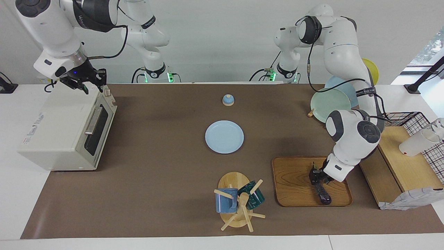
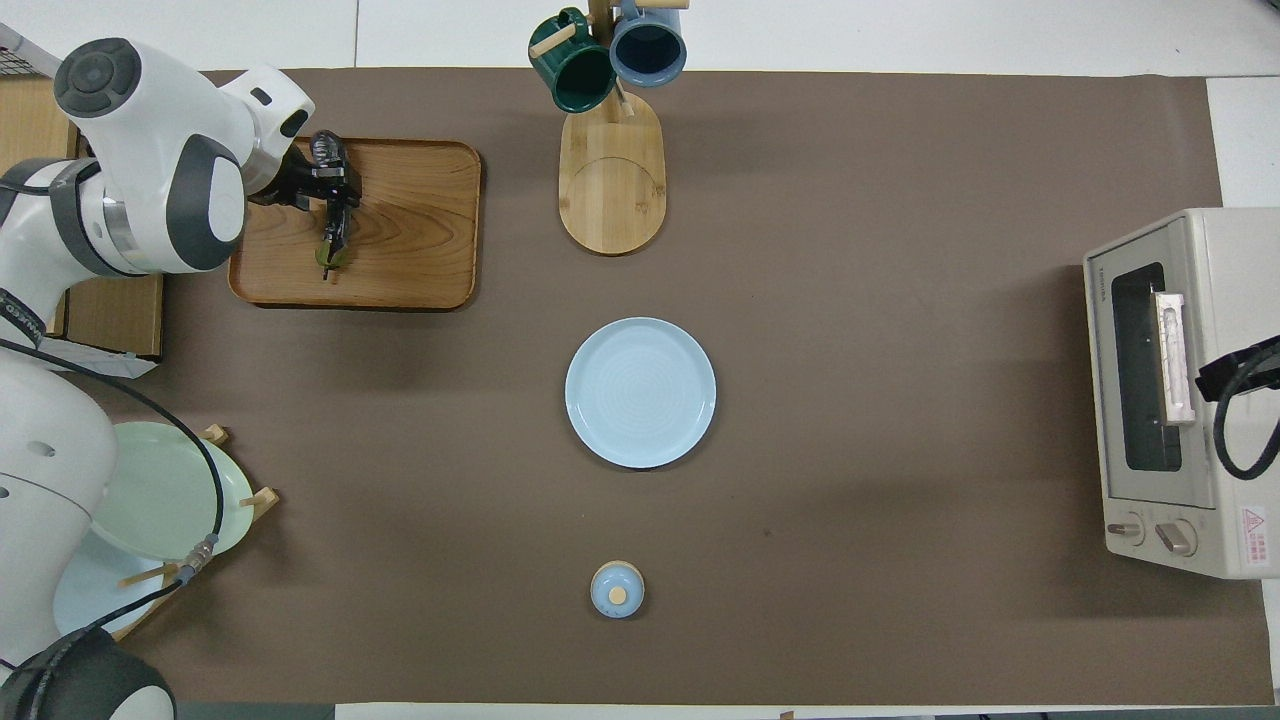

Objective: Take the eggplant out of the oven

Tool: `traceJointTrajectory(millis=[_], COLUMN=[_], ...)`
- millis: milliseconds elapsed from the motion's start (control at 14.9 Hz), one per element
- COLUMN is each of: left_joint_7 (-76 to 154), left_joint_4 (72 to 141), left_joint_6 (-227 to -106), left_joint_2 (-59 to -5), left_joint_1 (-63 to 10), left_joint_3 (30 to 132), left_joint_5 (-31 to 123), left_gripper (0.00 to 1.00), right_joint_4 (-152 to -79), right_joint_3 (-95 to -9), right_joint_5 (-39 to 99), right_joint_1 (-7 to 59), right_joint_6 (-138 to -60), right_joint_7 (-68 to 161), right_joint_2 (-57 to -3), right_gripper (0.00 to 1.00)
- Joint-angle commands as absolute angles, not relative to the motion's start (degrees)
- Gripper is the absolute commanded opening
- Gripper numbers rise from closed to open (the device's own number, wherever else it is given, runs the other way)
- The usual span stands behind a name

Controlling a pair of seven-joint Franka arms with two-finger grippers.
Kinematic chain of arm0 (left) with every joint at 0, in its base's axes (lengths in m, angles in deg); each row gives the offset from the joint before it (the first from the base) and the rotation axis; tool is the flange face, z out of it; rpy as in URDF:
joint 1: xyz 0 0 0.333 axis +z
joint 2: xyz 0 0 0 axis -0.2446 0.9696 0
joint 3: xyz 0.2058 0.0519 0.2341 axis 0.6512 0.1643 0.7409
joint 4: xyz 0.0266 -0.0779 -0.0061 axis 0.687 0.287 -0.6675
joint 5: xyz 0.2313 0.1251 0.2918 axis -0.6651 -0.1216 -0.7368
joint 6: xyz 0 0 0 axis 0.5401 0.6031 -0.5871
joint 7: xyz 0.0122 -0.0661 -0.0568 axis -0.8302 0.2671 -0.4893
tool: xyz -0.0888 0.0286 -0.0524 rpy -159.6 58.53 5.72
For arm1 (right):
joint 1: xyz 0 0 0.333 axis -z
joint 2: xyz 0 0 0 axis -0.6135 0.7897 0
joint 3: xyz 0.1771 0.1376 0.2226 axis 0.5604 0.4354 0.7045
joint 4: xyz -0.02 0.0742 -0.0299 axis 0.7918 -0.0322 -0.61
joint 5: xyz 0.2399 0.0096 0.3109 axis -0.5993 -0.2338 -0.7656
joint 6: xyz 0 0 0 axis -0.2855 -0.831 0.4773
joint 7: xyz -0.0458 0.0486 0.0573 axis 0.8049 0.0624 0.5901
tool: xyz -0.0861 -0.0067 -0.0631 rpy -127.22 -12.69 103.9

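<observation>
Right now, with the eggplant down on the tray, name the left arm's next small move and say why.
Probably lift the left pincer straight up. The eggplant lies on the tray, the pincer is around its middle, and the oven door is shut, so what seems left is backing away.

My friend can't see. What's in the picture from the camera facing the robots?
A dark eggplant lies on a wooden tray, the left hand around its middle. The right hand hangs open over the closed white oven. A blue plate sits mid-table.
</observation>
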State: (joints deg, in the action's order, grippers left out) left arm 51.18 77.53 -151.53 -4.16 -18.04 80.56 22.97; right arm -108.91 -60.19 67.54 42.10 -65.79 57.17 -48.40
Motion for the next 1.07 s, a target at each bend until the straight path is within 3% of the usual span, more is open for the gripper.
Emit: traceJointTrajectory(millis=[0,201,736,1004], left_joint_7=[51.46,50.93,49.7,49.7], left_joint_4=[77.13,78.1,78.45,84.5], left_joint_6=[-147.27,-144.54,-122.4,-116.93], left_joint_2=[-5.98,-11.41,-27.5,-37.25], left_joint_1=[-17.59,-17.15,-16.36,-16.44], left_joint_3=[80.33,80.42,81.73,81.73], left_joint_5=[22.62,22.71,22.1,21.92], left_gripper=[1.0,1.0,1.0,1.0], right_joint_4=[-106.17,-104.94,-104.94,-102.12], right_joint_3=[-59.78,-59.52,-61.89,-63.13], right_joint_5=[63.45,63.26,62.03,61.59], right_joint_1=[43.73,43.12,39.07,38.73], right_joint_6=[-64.9,-63.85,-62.52,-61.12], right_joint_7=[55.74,51.35,44.74,43.42], right_joint_2=[-46.88,-46.7,-46.89,-45.21], right_gripper=[1.0,1.0,1.0,1.0])
